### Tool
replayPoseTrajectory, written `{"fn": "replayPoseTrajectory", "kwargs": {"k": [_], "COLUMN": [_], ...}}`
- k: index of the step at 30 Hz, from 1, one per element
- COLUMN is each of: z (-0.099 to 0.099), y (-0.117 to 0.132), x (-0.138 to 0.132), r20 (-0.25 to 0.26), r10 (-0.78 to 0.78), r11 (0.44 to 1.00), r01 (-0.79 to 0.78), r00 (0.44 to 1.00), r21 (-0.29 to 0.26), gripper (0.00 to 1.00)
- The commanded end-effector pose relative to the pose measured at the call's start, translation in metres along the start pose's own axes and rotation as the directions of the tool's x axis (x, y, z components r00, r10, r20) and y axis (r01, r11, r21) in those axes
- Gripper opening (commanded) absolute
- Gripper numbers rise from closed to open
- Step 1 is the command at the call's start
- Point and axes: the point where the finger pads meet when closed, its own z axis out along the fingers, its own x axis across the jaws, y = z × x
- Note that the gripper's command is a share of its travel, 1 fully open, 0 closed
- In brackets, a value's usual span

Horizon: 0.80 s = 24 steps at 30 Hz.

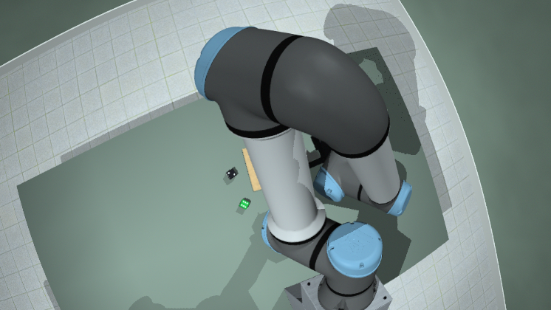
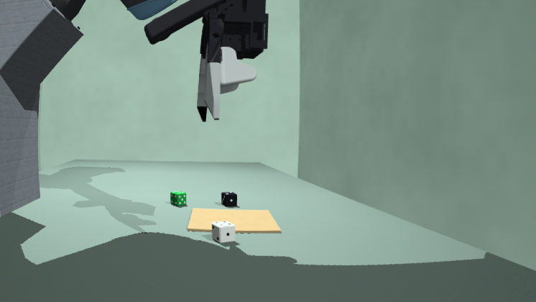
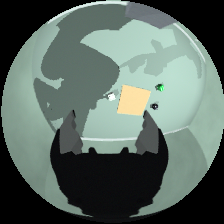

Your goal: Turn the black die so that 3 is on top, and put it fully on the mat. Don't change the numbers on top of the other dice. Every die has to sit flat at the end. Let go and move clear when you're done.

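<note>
The black die sits flat on the floor just off the far edge of the tan mat. Its top number is too small to read. My gripper is open and empty, hanging high above the mat and the dice. In the top view the arm hides the gripper and most of the mat.
A green die sits on the floor to the left of the black die. A white die sits at the mat's near edge. A wall rises on the right and the robot base stands nearby.
</note>
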Motion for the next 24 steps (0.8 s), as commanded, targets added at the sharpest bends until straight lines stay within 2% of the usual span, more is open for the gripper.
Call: {"fn": "replayPoseTrajectory", "kwargs": {"k": [1, 19, 24], "z": [0.002, 0.021, 0.031], "y": [0.0, 0.0, 0.0], "x": [0.0, 0.0, 0.0], "r20": [0.001, 0.001, 0.001], "r10": [0.0, 0.0, 0.0], "r11": [1.0, 1.0, 1.0], "r01": [0.0, 0.0, 0.0], "r00": [1.0, 1.0, 1.0], "r21": [0.0, 0.0, 0.0], "gripper": [1.0, 1.0, 1.0]}}
